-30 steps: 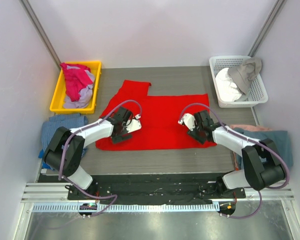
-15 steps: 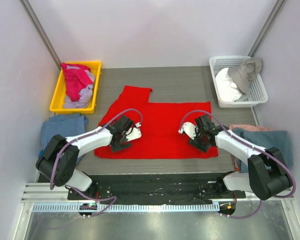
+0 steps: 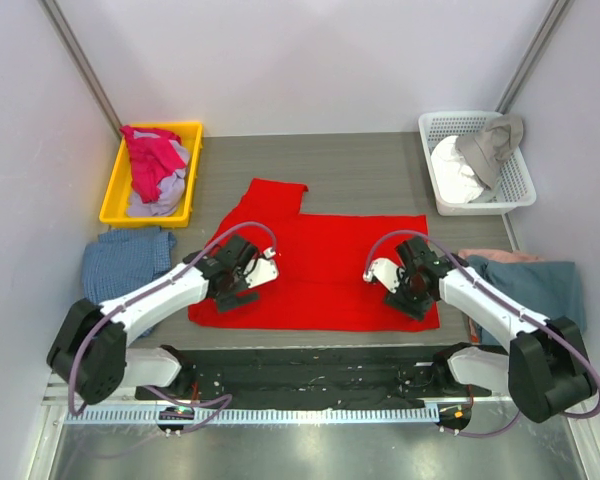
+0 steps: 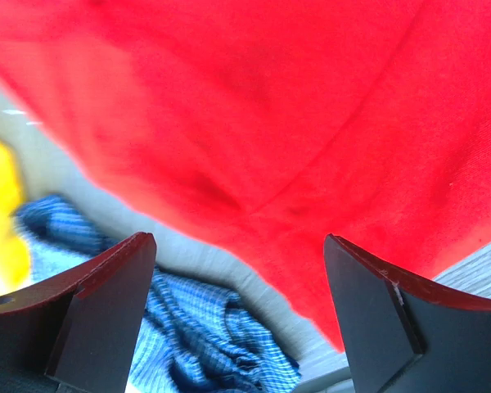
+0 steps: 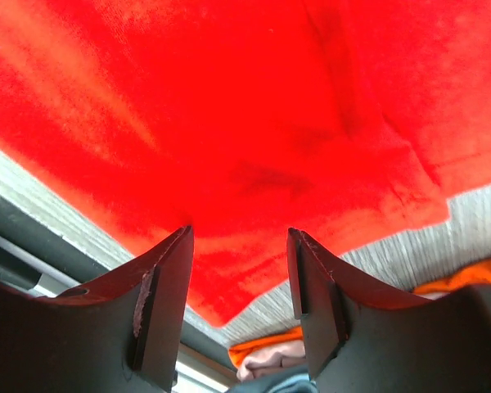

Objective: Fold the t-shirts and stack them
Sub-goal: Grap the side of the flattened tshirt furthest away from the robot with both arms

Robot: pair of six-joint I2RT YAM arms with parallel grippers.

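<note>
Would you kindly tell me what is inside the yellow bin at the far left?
A crumpled magenta-pink shirt lies on a pale lavender one in the yellow bin. Anything beneath them, and the bin's floor, is covered.

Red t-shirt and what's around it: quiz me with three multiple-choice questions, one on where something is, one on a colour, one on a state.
1. Where does the red t-shirt lie?
A) in a bin
B) spread on the table
C) hanging off a basket

2. What colour is the cloth at the table's left edge?
A) blue checked
B) plain green
C) black

3. How does the left tool stand?
A) shut on a sleeve
B) shut, empty
C) open, holding nothing

Answers:
1 B, the top view shows it flat on the grey tabletop, outside any container.
2 A, blue checks show in the top view and the left wrist view.
3 C, its fingers are wide apart with only the shirt lying below them.
</note>
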